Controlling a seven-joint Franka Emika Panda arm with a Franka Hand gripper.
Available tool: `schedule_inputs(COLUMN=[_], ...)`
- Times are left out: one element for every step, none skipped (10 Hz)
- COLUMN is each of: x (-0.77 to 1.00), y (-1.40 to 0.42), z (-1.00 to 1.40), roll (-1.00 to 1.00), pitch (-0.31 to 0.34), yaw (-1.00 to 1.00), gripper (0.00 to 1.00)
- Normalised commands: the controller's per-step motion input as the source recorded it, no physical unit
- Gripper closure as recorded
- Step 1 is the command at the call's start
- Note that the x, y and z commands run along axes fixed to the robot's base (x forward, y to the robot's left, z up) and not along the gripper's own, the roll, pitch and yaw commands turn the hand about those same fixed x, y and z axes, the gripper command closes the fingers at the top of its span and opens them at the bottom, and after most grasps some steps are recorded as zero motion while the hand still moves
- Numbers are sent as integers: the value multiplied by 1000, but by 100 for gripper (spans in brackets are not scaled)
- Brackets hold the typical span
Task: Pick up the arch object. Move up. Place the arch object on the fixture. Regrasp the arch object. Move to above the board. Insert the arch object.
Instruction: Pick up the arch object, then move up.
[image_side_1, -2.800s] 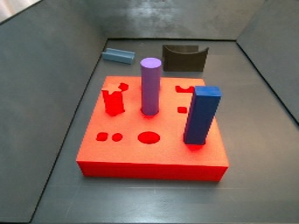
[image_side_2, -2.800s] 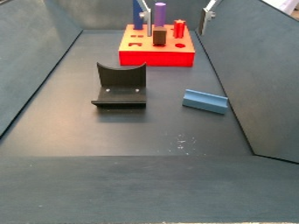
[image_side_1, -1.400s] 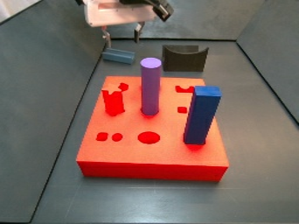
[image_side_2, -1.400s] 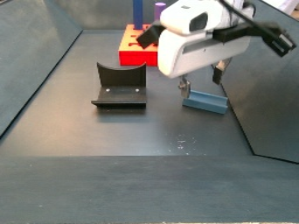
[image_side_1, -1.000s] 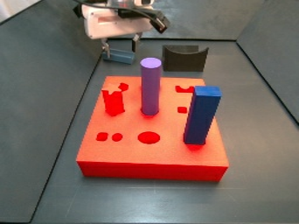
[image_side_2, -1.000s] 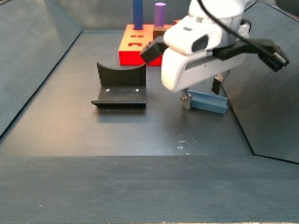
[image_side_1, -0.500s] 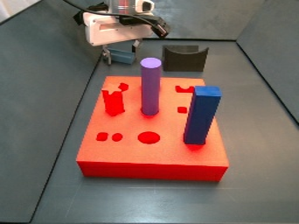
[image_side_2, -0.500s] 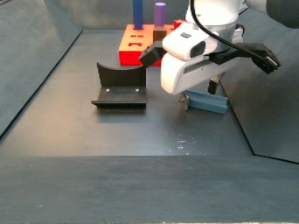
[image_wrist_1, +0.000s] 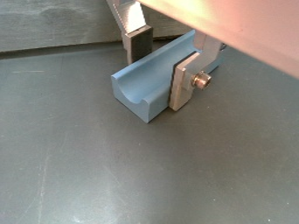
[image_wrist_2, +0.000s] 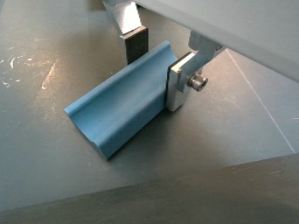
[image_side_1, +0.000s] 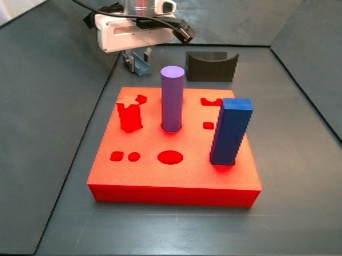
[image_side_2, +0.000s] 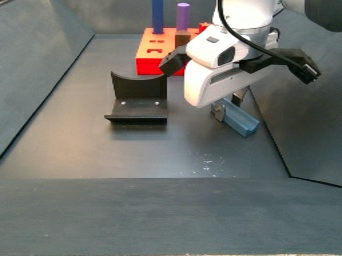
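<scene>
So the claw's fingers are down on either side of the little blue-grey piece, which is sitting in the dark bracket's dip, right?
Not quite. The gripper does have its fingers on either side of the arch object, but the piece lies on the grey floor. In a side view the fixture stands apart from it, with nothing in its dip.

Grey floor (image_side_2: 80, 150) w/ board (image_side_1: 174, 150), fixture (image_side_2: 136, 100), arch object (image_side_2: 241, 122), pincer (image_wrist_1: 163, 63) astride.

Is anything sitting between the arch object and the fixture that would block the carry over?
Nothing visible does. The gripper straddles the arch object on the floor, and the floor stretch to the fixture lies bare in a side view.
</scene>
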Motion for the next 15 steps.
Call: schedule_inputs(x=[0, 0, 0, 0, 0, 0, 0, 0, 0, 0, 33, 16, 4, -3, -11], y=[0, 0, 0, 0, 0, 0, 0, 0, 0, 0, -45, -37, -11, -3, 7], z=[0, 0, 0, 0, 0, 0, 0, 0, 0, 833, 835, 775, 571, 478, 285], roll=[0, 0, 0, 0, 0, 0, 0, 0, 0, 0, -3, 0, 17, 26, 44], pitch=[0, 0, 0, 0, 0, 0, 0, 0, 0, 0, -8, 6, 35, 44, 50], yaw=[0, 0, 0, 0, 0, 0, 0, 0, 0, 0, -21, -19, -17, -17, -17], gripper=[100, 100, 100, 100, 100, 100, 100, 100, 100, 100, 100, 100, 100, 100, 100])
